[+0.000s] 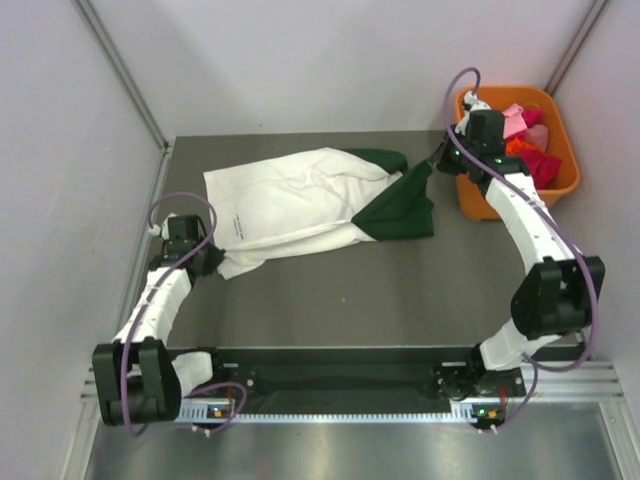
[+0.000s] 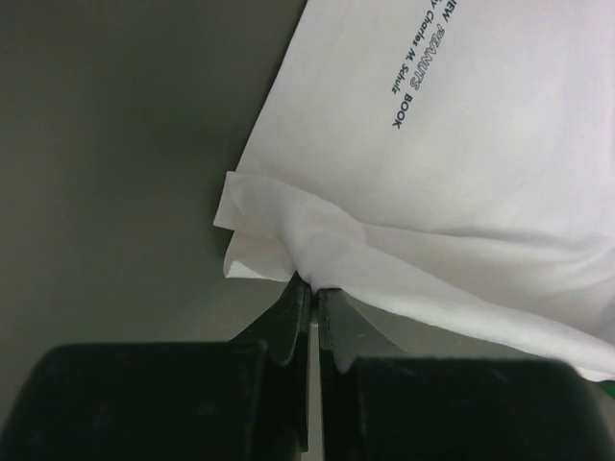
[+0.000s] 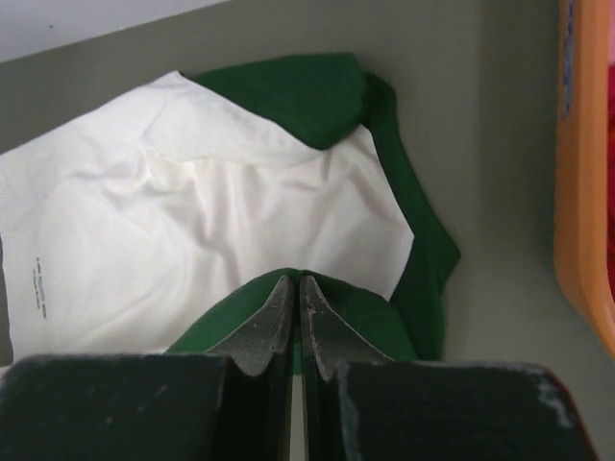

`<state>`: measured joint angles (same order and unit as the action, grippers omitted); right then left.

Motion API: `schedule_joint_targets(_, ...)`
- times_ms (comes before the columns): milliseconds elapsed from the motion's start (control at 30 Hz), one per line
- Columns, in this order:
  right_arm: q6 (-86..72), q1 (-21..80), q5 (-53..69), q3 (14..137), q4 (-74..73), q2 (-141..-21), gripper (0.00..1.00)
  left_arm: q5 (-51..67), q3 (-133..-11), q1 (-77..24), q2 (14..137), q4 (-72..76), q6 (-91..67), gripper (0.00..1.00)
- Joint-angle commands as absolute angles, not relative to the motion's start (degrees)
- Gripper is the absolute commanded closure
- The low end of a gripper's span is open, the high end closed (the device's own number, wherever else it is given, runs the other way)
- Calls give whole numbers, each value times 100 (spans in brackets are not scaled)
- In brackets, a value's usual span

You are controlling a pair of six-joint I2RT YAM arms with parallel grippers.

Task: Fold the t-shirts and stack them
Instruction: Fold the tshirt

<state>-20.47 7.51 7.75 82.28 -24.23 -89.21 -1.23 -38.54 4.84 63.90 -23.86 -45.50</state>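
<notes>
The cream-white t-shirt (image 1: pixel 285 200) lies spread on the grey table, with small black lettering (image 2: pixel 408 72) near its hem. Its dark green sleeves show at its right end; in the right wrist view the green cloth edges the white body. My left gripper (image 1: pixel 214 262) is shut on the white shirt's near-left corner (image 2: pixel 288 240), its tips (image 2: pixel 314 285) pinching the cloth. My right gripper (image 1: pixel 438 158) is shut on a raised edge of the white shirt's green sleeve (image 3: pixel 297 279) at the back right.
An orange basket (image 1: pixel 563 185) with pink and red cloth stands at the back right, close to my right gripper; its wall (image 3: pixel 581 192) shows in the right wrist view. White walls enclose the table on three sides.
</notes>
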Motion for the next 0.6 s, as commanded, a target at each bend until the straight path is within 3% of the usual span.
schedule_joint_targets(0,-1916,870,800,8990,-2390,-9499,100,-308,-4245,501,6696,-1882,-4430,100)
schedule_joint_targets(567,-2004,976,545,10950,-2225,-11565,100,-325,-5194,510,8709,-1512,-3911,100)
